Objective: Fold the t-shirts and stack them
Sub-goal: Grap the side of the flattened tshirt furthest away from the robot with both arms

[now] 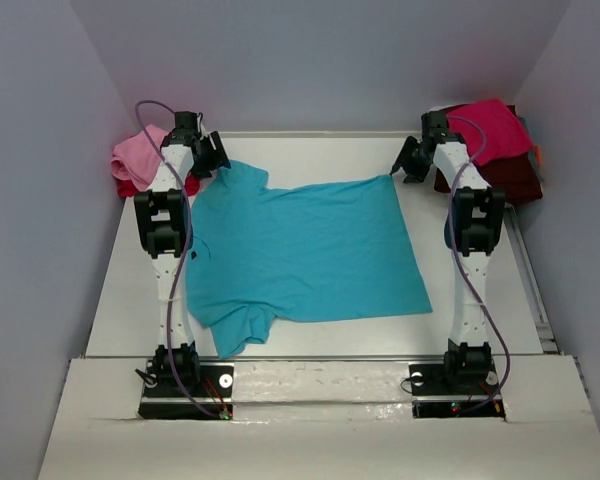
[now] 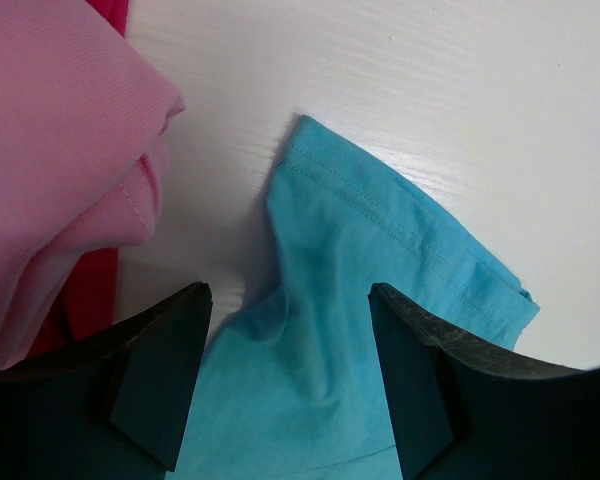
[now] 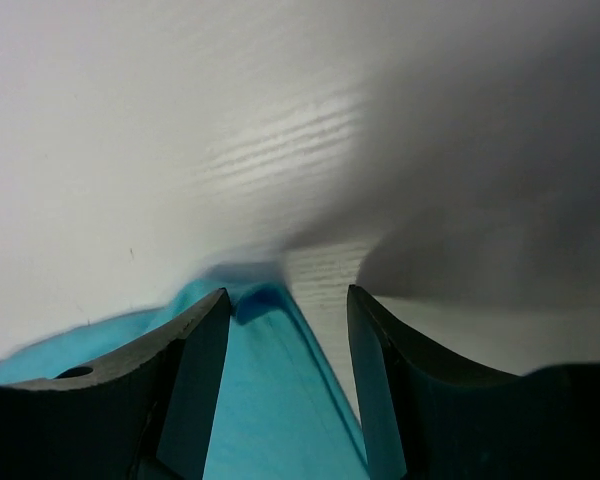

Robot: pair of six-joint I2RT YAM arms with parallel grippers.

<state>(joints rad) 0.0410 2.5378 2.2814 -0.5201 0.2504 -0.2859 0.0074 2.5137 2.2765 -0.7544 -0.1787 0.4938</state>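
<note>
The turquoise t-shirt (image 1: 310, 250) lies spread flat on the white table, collar to the left. My left gripper (image 1: 218, 155) is open over its far sleeve (image 2: 380, 240), with cloth between the fingers in the left wrist view. My right gripper (image 1: 405, 165) is open over the shirt's far hem corner (image 3: 270, 300), its jaws apart on either side of the corner. A pink shirt (image 1: 140, 155) over a red one (image 1: 130, 187) lies at the far left. A crimson shirt (image 1: 495, 130) on a dark maroon one (image 1: 510, 180) lies at the far right.
Grey walls close in the table (image 1: 310, 145) on three sides. The pink pile (image 2: 60, 160) sits just left of my left gripper. The crimson and maroon pile is close behind my right arm. A white ledge (image 1: 320, 380) runs along the near edge.
</note>
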